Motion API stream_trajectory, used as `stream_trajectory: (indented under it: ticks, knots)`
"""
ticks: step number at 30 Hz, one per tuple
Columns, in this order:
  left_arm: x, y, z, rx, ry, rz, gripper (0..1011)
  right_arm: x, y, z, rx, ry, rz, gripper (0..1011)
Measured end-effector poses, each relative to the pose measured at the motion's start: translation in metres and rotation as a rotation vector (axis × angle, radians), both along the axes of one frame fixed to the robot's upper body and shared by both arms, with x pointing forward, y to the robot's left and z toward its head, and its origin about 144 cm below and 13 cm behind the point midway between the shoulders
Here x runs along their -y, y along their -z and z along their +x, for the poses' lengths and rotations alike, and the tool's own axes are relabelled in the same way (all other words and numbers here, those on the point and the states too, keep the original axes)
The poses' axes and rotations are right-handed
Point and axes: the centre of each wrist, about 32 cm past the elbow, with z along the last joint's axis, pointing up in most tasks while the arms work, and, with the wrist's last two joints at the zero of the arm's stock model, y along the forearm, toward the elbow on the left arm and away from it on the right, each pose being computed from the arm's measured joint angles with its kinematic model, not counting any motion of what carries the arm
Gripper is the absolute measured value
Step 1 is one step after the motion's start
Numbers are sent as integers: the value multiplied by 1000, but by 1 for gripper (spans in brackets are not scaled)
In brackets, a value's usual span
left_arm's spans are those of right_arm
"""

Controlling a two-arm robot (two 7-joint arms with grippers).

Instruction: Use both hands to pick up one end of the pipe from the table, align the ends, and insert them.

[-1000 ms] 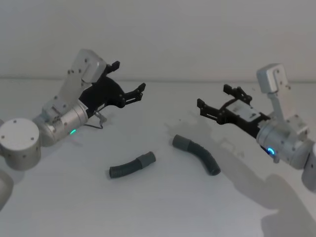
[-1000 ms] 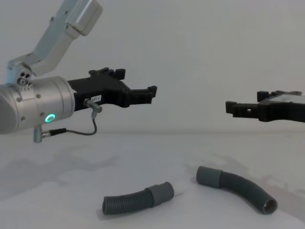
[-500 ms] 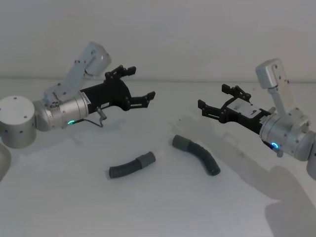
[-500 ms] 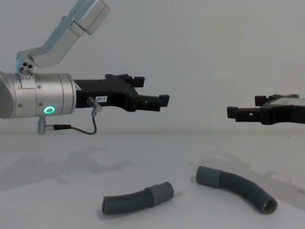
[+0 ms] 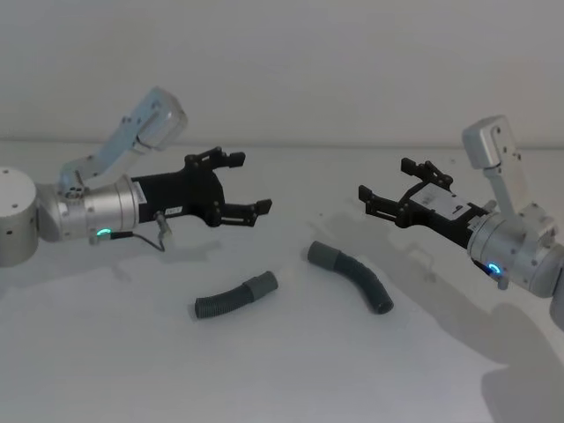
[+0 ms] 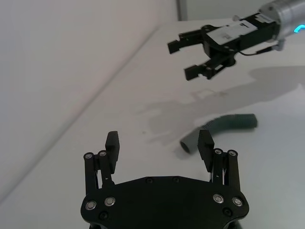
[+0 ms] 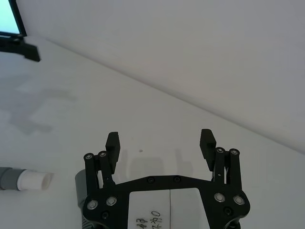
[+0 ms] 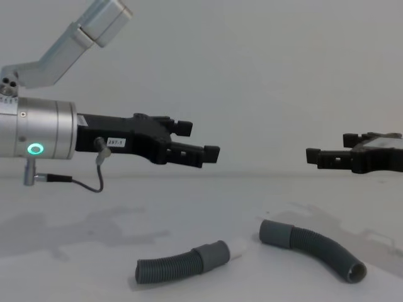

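Head view: white table (image 5: 282, 370), grey wall (image 5: 308, 62); L hand (image 5: 250, 183), R hand (image 5: 385, 177) spread wide, empty.

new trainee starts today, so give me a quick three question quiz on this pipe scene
1. True or false: the left gripper is shut on a hose piece.
2. The left hose piece and the right hose piece lie apart. Which carries the white tip? A) left B) right C) both
3. Fill in: the right gripper hovers open above the ___.
Key: 1 false, it is open and holds nothing; 2 A; 3 table.
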Motion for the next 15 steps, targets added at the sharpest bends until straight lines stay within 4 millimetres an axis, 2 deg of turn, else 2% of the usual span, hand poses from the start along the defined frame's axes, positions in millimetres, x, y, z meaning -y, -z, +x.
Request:
stream_trajectory:
  ticks: [15]
  knots:
    - [-4, 6, -23, -97, 13, 33, 1001, 4, 0, 6, 2, 0, -7, 1002]
